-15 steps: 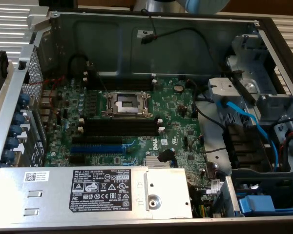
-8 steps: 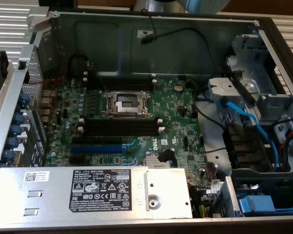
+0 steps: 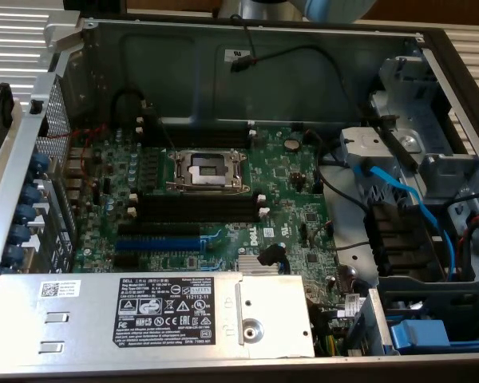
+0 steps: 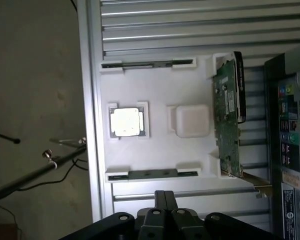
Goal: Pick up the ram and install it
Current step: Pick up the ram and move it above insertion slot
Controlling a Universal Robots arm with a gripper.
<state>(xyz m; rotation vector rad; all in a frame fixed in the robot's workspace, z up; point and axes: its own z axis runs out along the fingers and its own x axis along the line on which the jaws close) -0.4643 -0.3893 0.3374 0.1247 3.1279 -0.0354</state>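
Observation:
The wrist view looks down on a white holder tray (image 4: 155,95) lying on a ribbed metal table. One ram (image 4: 154,174), a thin dark stick, lies in the tray's clips at the edge closest to my gripper (image 4: 163,195). A second ram stick (image 4: 147,64) sits in the clips at the opposite edge. My gripper hangs above the table just short of the nearer stick, its dark fingers pressed together and holding nothing. In the exterior view the open computer case shows black memory slots with white end clips (image 3: 198,207) on the green motherboard (image 3: 295,215).
The tray also carries a processor chip (image 4: 126,121), a white square block (image 4: 190,120) and an upright green expansion card (image 4: 227,115). Beside the tray stands the computer's rear panel (image 4: 292,150). Inside the case are the processor socket (image 3: 207,169), blue cables (image 3: 407,191) and the power supply (image 3: 176,315).

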